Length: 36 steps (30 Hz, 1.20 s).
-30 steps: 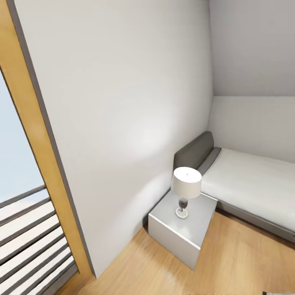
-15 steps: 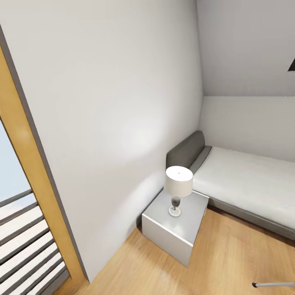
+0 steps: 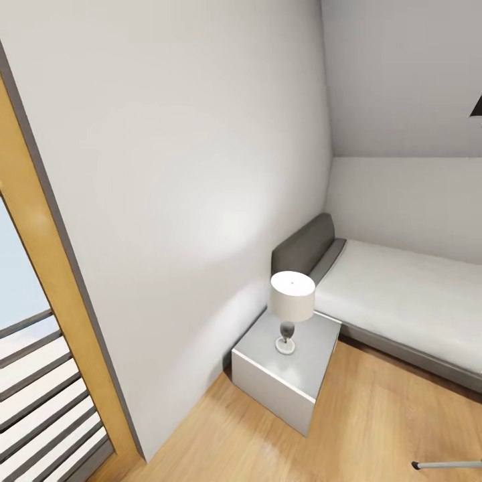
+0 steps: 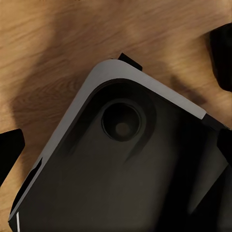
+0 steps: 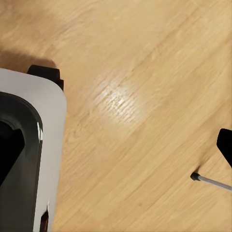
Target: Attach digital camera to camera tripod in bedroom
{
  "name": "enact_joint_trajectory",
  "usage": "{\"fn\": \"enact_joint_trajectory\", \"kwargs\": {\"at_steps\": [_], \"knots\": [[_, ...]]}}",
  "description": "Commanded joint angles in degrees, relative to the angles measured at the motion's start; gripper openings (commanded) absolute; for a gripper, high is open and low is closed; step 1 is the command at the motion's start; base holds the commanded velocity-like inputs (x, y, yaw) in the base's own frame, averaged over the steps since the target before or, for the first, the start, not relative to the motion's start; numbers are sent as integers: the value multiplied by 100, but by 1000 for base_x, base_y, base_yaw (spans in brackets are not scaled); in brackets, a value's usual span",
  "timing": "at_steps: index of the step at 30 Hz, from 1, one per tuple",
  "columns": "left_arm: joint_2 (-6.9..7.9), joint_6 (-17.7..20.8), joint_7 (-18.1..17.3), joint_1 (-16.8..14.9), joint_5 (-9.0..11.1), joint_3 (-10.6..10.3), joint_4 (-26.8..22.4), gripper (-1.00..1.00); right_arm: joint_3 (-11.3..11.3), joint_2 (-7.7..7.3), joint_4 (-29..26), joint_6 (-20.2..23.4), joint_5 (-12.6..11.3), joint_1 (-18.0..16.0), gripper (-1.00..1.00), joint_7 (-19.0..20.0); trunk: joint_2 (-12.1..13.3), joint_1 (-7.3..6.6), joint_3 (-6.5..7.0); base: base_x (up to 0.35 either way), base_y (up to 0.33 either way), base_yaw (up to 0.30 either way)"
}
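Even, bright, soft light; a pale glow on my white wall (image 3: 221,221), a glare patch on the wood floor (image 5: 118,99), dark blurred shadows beneath my base (image 4: 121,169).

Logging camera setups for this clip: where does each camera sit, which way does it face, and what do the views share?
Head view: on the robot's head, facing a bedroom corner with the nightstand, lamp and bed; a tripod leg enters at the lower right.
Left wrist view: on the left arm, looking down at the robot's base over the wood floor; dark fingertips at the edges.
Right wrist view: on the right arm, looking down at the floor, the base's corner and a thin tripod leg.
Shared: both wrist views show base and floor.
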Motion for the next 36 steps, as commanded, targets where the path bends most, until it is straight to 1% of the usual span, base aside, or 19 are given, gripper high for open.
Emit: {"fn": "enact_joint_trajectory", "kwargs": {"at_steps": [1, 6, 11, 36], "knots": [[-1, -2, 5, 3, -5, 20, -12, 100, 3, -1, -2, -11, 42, 0, 100, -5, -2, 0, -4, 0, 0, 0], [-1, -2, 4, 3, -4, 21, -12, 100, -1, -1, -2, -8, 42, 0, 100, -5, -2, 0, -4, 0, 0, -14], [-1, -2, 6, 3, 1, 21, -12, 100, -1, -1, -2, 1, 42, 0, 100, -5, -2, 0, -4, 0, 0, -116], [-1, 0, -1, 3, 3, 21, -12, 100, 3, -1, -2, 5, 42, 0, 100, -2, -2, 0, -4, 0, 0, -212]]}}
